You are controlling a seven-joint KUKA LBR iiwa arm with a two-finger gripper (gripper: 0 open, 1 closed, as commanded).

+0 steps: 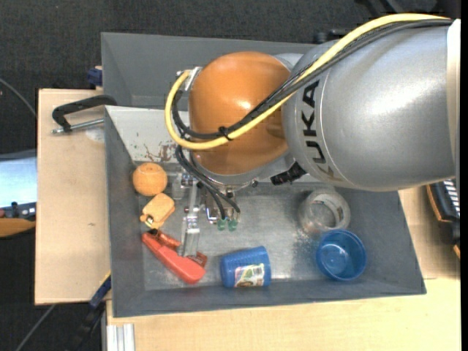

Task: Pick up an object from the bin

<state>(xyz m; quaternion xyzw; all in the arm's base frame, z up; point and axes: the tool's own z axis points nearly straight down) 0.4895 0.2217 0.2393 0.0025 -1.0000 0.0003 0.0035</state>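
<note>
Toward the lower left of the frame, under the big orange cover (238,112) on the wrist, the gripper (191,248) hangs low in the grey bin (124,232), its metal tip ending just by the right end of a red plastic piece (172,259) that lies slantwise on the floor. Whether it touches that piece is hard to make out, and I cannot tell whether the gripper is spread or closed, since the cover and a bundle of dark wires with green ends (225,224) hide most of it. Nothing can be seen caught in it. Just left of the gripper sits a small tan block (158,210), near the upper end of the red piece, and above that an orange ball (148,178) rests close to the bin's left wall. Right of the red piece, along the lower wall, a blue can (245,267) lies on its side with a printed label facing the camera. Farther right a blue bowl (341,254) stands upright, and just above it is a clear round thing (322,212), a cup or a roll, too faint to tell which. Across the upper right, the silver arm (380,101) and its yellow cable (170,112) cover the back of the bin, and the arm is cut off by the frame's right edge.
</note>
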